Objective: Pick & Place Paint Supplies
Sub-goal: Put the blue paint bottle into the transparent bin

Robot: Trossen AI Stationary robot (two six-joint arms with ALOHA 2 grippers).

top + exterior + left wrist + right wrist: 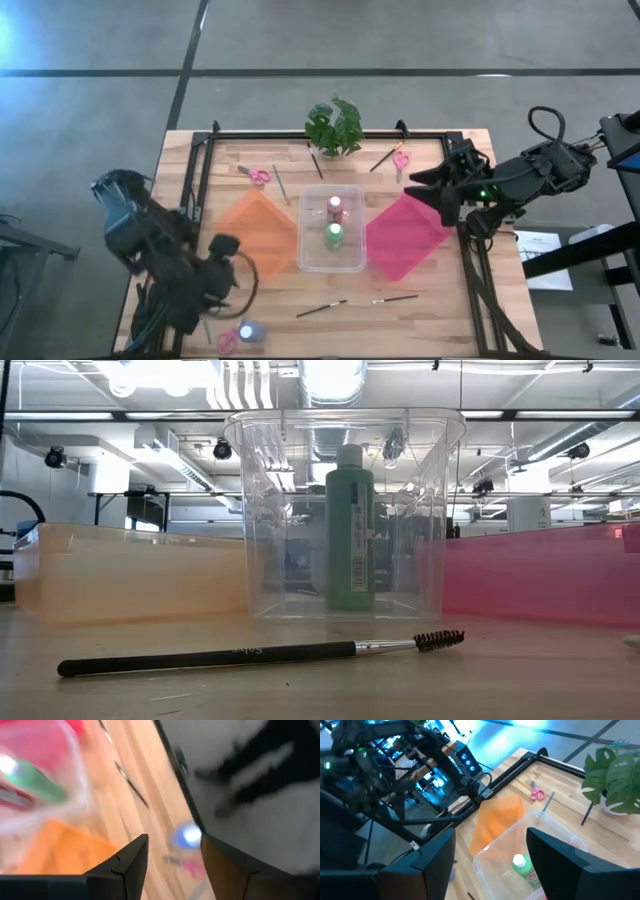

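A clear bin (352,196) stands mid-table with a pink bottle (336,209) and a green bottle (333,235) upright in it; the green bottle (351,530) also shows in the low view. A blue bottle (248,332) sits near the table's front left, next to something pink (228,341). My left gripper (210,305) hovers just left of it, open, and its wrist view shows the blue bottle (186,836) beyond the empty fingers. My right gripper (425,195) hangs open above the pink bin's far right, holding nothing. Brushes (322,309) and scissors (260,176) lie on the wood.
An orange bin stands left of the clear bin and a pink bin (405,238) right of it. A leafy plant (335,125) stands at the far edge. A black frame (300,134) rims the table. One mascara-like brush (260,653) lies before the bin.
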